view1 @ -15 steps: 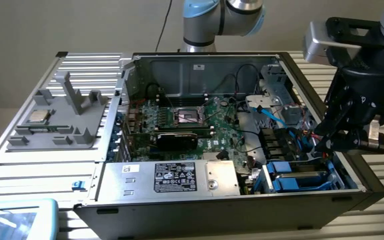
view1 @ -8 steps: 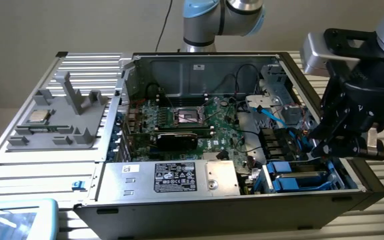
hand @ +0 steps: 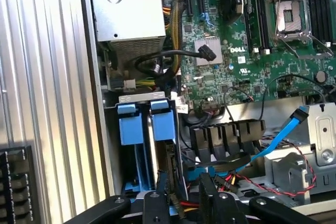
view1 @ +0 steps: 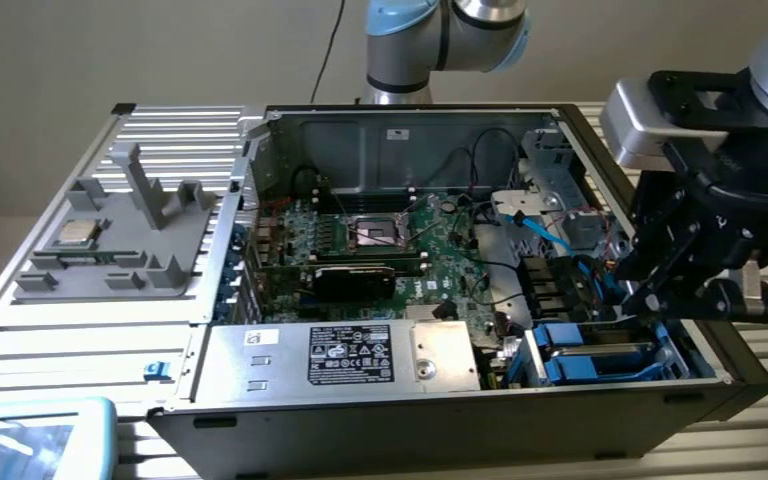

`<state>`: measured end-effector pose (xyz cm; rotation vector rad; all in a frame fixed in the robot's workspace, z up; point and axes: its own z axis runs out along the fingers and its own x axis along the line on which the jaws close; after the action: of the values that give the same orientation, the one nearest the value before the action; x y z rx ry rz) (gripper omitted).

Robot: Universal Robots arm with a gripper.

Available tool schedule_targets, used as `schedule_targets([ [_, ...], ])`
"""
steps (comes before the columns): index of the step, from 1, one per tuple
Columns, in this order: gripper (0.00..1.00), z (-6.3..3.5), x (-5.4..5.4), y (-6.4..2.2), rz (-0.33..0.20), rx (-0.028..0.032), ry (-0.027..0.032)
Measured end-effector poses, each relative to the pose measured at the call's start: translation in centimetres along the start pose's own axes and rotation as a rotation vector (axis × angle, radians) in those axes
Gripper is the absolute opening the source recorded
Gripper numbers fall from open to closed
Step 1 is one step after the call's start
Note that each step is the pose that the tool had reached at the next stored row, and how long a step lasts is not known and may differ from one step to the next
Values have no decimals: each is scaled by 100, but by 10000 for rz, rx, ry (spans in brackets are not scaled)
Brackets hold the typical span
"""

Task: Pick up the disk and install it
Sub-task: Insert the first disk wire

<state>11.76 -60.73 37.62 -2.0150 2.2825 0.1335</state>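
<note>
Open computer case (view1: 424,430) on slatted metal table (view1: 77,340); beige wall (view1: 91,50) behind; jaws at disk (hand: 163,121), grip: cannot tell.

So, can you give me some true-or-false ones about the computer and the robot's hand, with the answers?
1. The computer case is open, so its insides show. True.
2. The hand hangs over the grey stand. False: it is above the blue disk holders, at the exterior view's right end of the case.
3. A small silver chip lies on the grey stand, outside the case. True.
4. The disk holders are red. False: they are blue.
5. The case sits on a slatted metal table. True.
</note>
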Motion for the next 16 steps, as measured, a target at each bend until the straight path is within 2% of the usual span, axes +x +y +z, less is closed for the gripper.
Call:
schedule_targets([
  [5,36,6,72,-31,-174,-23,-8],
  [10,36,40,119,-82,-251,-40,-69],
  [16,36,101,123,-115,-731,-104,-67],
])
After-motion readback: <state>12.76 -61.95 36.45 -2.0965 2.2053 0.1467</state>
